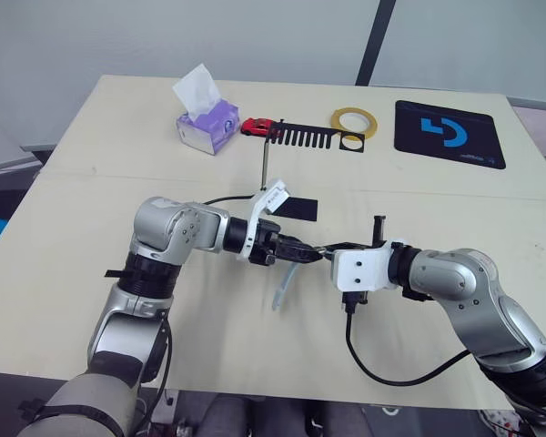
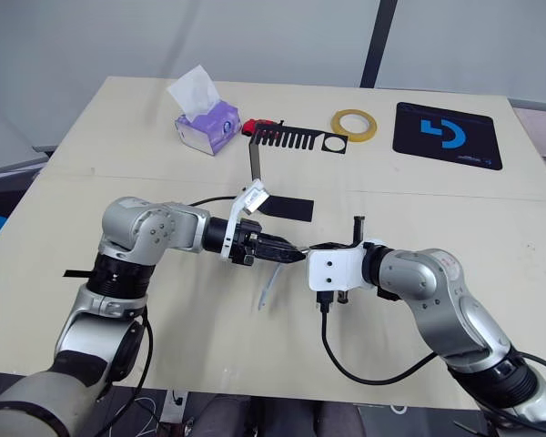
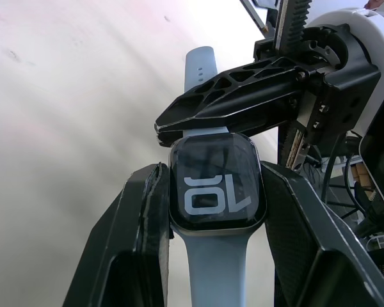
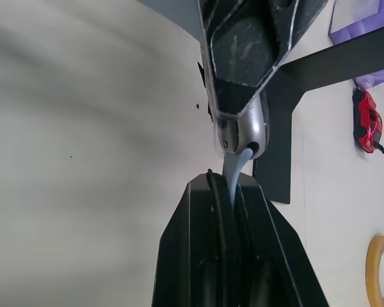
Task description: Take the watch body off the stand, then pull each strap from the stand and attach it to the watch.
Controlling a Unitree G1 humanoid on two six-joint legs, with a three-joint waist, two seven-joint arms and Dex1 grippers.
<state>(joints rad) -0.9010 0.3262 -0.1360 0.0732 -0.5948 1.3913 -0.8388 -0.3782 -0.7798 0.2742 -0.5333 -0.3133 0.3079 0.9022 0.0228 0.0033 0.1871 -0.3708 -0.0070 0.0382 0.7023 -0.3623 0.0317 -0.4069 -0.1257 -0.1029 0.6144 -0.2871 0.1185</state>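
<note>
Watch body up off the table, pinched by its grey rim between the 2 black fingers of the left gripper. Rounded-square case, black screen, white digits reading upside down in the left wrist view. 1 pale blue-grey strap already on the case, running back between those fingers and drooping below the gripper toward the table. 2nd strap reaching out past the far edge of the case, straight into the right gripper. There, black fingers pressed together on the thin band, with the case's grey side just beyond their tips.

Both forearms held level over the table, bent inward at the elbow, grippers tip to tip in the middle. Left comes in from the left, right from the right, wrists nearly in line.

Stand well beyond the meeting grippers: flat foot, slim upright, comb-toothed bar, square frame bare.
</note>
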